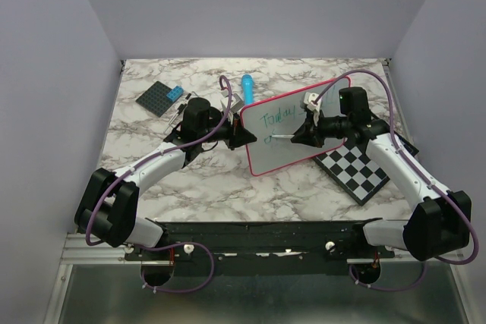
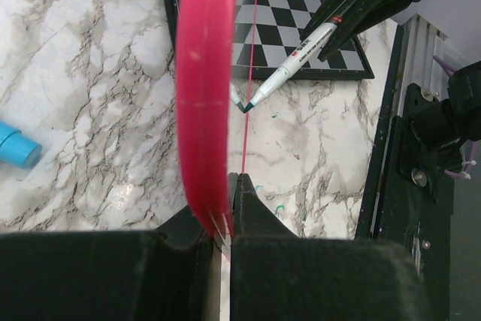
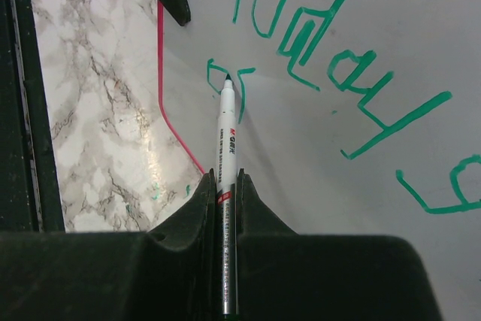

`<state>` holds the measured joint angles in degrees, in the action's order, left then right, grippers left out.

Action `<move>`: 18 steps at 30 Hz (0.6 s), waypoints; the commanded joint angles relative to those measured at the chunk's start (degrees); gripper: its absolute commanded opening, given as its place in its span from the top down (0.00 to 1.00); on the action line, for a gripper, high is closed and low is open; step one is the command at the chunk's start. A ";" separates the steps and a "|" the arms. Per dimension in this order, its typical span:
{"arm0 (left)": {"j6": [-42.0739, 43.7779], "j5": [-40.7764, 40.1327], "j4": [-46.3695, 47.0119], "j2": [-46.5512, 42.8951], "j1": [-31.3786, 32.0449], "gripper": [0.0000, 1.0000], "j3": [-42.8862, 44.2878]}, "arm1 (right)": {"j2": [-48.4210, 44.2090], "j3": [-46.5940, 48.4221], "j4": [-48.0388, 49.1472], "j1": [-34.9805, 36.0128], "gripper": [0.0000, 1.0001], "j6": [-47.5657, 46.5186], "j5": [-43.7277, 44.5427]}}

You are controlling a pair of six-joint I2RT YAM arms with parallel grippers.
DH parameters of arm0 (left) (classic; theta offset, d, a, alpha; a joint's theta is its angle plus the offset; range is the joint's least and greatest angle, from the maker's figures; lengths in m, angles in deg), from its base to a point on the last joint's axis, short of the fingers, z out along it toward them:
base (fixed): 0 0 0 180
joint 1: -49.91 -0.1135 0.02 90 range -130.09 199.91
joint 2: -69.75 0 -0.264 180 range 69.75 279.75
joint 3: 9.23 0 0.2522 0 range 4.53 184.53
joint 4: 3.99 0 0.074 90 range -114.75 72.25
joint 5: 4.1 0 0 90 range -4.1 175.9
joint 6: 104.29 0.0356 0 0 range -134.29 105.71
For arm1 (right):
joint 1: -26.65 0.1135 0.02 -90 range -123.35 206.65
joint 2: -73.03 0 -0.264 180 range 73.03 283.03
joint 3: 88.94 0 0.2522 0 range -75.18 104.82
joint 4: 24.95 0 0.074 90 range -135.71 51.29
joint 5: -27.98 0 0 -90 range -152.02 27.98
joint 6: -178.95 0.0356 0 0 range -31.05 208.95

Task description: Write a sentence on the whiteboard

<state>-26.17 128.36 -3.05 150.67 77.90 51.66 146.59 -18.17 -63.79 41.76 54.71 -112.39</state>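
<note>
The whiteboard (image 1: 292,146) with its pink-red rim (image 2: 203,88) lies tilted at mid table. My left gripper (image 1: 241,136) is shut on its left edge (image 2: 222,223). Green writing (image 3: 316,50) reads "Today" on the first line (image 1: 278,117), and a first green stroke (image 3: 218,73) starts a second line. My right gripper (image 1: 304,136) is shut on a white marker (image 3: 227,148) with a green tip (image 3: 227,79) touching the board at that stroke. The marker also shows in the left wrist view (image 2: 289,65).
A black-and-white chessboard (image 1: 358,168) lies partly under the whiteboard's right side. A blue cylinder (image 1: 247,89) and a dark plate with a blue block (image 1: 163,98) sit at the back left. Small green marks spot the marble table (image 2: 279,207).
</note>
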 commanded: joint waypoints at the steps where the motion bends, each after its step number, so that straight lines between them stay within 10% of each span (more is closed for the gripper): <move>1: 4.23 -1.94 -9.95 1.87 0.40 1.00 -1.08 | -0.61 -0.59 1.97 -0.61 1.00 1.54 2.73; 18: 4.41 -1.94 -10.22 1.96 0.40 1.00 -0.99 | -5.53 -1.21 -0.06 -4.91 1.00 -0.83 -2.28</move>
<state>-26.10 128.38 -3.18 150.67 77.90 51.68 143.18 -19.43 -63.86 38.13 54.51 -113.57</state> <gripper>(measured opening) 0.091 0.140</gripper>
